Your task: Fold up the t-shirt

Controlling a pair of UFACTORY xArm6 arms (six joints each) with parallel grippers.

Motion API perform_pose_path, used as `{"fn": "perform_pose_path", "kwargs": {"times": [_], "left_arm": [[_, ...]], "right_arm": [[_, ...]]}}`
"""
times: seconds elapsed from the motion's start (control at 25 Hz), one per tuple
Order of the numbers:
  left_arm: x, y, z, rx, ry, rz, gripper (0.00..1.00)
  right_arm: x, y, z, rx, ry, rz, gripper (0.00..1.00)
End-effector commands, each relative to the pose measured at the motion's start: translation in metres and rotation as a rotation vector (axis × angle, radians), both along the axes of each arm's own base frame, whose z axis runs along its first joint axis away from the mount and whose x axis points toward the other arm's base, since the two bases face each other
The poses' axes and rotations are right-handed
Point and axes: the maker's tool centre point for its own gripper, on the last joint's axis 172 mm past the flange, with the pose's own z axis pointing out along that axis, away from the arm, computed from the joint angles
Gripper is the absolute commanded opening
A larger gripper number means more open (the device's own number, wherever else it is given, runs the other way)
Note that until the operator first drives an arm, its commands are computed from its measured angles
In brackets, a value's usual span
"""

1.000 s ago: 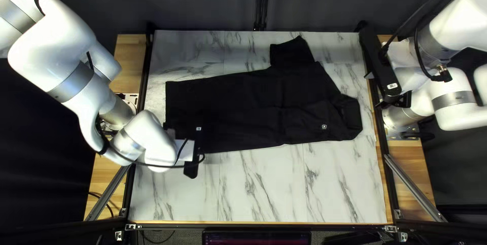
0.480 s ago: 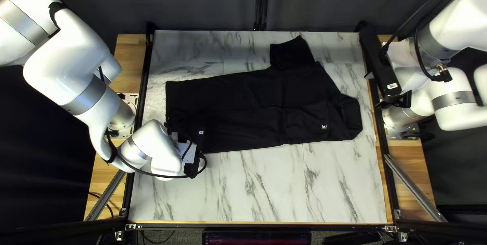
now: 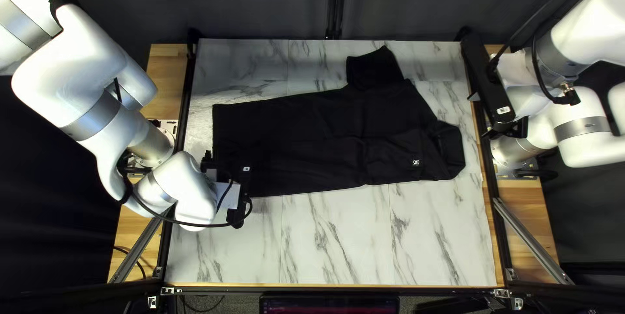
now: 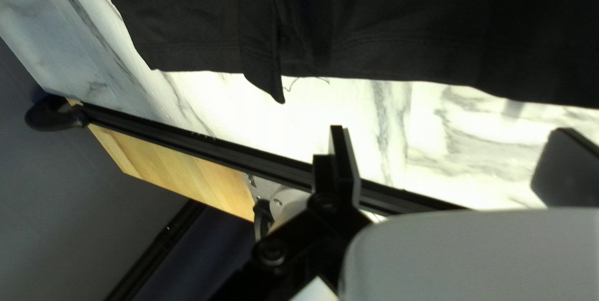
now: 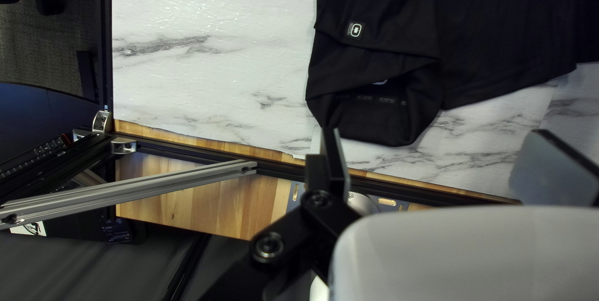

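A black t-shirt (image 3: 325,138) lies folded lengthwise on the table, its hem toward my left arm and its collar end toward my right arm; one sleeve extends toward the far edge. At the near hem corner in the top left view is my left gripper (image 3: 208,158). The left wrist view has the hem (image 4: 374,58) just ahead of my left gripper (image 4: 452,160), which stands open, holding nothing. Beyond the shirt, over the table's right edge, is my right gripper (image 3: 476,96). Open and empty, my right gripper (image 5: 440,160) has the collar (image 5: 380,117) ahead of it.
Bare marble-patterned tabletop (image 3: 351,242) stretches along the near side. Black rails (image 3: 184,112) border both sides, and a slanted metal strut (image 3: 530,239) stands at the near right. A dark curtain (image 3: 260,1) hangs behind the table.
My left arm first shifted slightly toward the near edge, then drew back left, uncovering a little more of the hem's near corner. The shirt and my right arm look unmoved.
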Motion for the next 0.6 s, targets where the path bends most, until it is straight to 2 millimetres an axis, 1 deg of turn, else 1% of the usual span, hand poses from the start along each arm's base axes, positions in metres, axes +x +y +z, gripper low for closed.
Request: {"fn": "perform_pose_path", "kwargs": {"times": [0.04,0.24,0.36,0.48,0.6], "left_arm": [[0.004,0.002,-0.001,0.014,-0.014,-0.017,1.00],[0.016,-0.004,0.001,0.022,-0.039,-0.031,1.00],[0.023,-0.012,-0.005,0.015,-0.056,-0.043,1.00],[0.026,-0.021,-0.007,0.005,-0.072,-0.053,1.00],[0.029,-0.027,-0.004,0.002,-0.085,-0.059,1.00]], "right_arm": [[0.000,0.000,0.000,0.000,0.000,0.000,1.00],[0.000,0.000,0.000,0.000,0.000,0.000,1.00],[0.000,0.000,0.000,0.000,0.000,0.000,1.00],[0.000,0.000,0.000,0.000,0.000,0.000,1.00],[0.000,0.000,0.000,0.000,0.000,0.000,1.00]]}}
